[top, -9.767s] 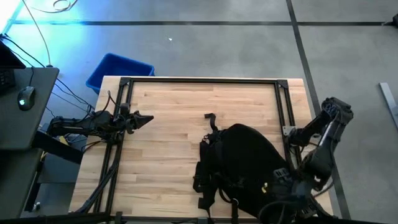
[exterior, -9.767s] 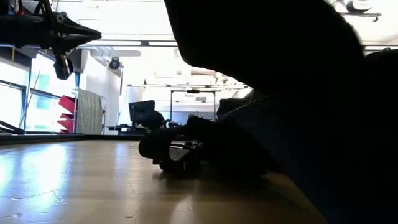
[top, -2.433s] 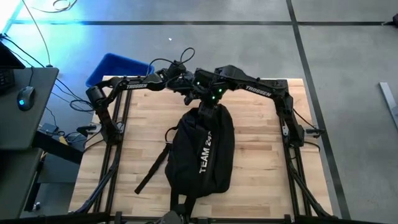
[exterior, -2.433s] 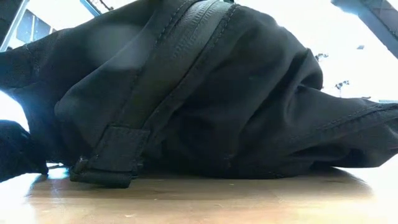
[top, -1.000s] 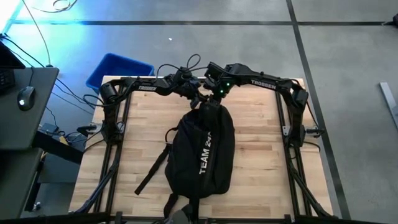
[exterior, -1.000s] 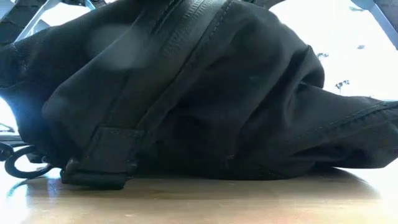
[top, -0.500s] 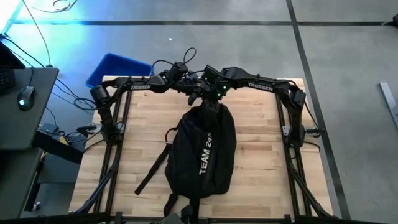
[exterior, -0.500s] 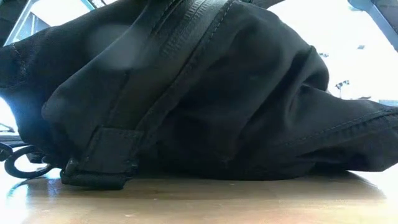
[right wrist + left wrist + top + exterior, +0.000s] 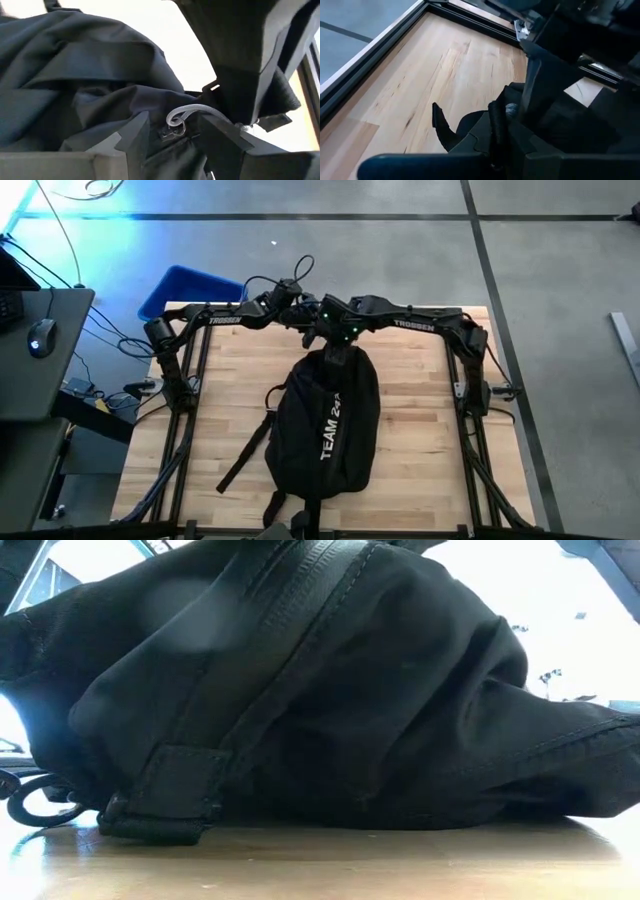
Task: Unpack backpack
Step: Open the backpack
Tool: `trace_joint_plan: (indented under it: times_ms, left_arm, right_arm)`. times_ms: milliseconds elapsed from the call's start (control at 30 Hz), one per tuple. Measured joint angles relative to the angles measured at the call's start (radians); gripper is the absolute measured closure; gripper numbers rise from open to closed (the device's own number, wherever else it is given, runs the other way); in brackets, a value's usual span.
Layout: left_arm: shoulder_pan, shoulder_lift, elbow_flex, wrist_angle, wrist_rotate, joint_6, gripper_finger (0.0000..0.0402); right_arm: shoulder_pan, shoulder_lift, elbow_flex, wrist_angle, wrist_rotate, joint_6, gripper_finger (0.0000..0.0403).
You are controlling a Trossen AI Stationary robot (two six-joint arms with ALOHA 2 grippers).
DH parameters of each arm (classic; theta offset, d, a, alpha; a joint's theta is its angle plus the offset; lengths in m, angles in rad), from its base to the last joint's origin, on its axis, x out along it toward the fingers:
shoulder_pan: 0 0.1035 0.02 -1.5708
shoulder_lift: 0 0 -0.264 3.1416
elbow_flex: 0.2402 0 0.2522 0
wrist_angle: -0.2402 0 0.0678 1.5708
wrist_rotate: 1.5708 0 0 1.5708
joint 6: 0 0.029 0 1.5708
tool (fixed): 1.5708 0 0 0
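Gripping the backpack (image 9: 327, 420) top, both grippers meet

matt black cloth on pale, lightly glossy wood

the backpack (image 9: 328, 430) is soft woven fabric, matt, with ribbed webbing straps and stitched seams; its white lettering looks printed. the tabletop (image 9: 420, 430) is light plank wood with a faint sheen, framed in dark metal. the blue bin (image 9: 185, 288) looks like smooth plastic.
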Motion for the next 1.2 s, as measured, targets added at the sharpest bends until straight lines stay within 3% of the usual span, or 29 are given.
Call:
trace_joint_plan:
  times_ms: [100,300,433,633,933,1067,1200]
  left_arm:
    - [0.0,0.0,0.0,0.0,0.009,-0.003,0.0401]
    - [0.003,0.0,0.0,0.002,0.015,-0.015,0.0401]
    - [0.014,0.0,0.0,0.003,-0.017,-0.024,0.0401]
    - [0.057,-0.001,0.0,-0.004,-0.122,-0.032,0.0401]
    - [0.137,-0.002,0.0,-0.02,-0.179,0.02,0.04]
    - [0.163,-0.001,0.001,-0.022,-0.166,0.023,0.04]
    - [0.174,-0.003,0.001,-0.02,-0.034,-0.007,0.0401]
  right_arm:
    - [0.017,0.001,0.0,0.003,0.068,0.019,0.0278]
    - [0.023,0.002,-0.001,0.021,0.133,0.112,0.039]
    - [0.025,-0.006,-0.002,0.034,0.162,0.163,0.0401]
    - [0.067,-0.063,-0.001,0.032,0.068,0.191,0.0403]
    - [0.16,-0.073,-0.001,0.029,0.013,0.228,0.0403]
    - [0.163,-0.073,-0.001,0.03,0.042,0.257,0.0403]
    - [0.144,-0.09,-0.001,0.122,0.103,0.294,0.0403]
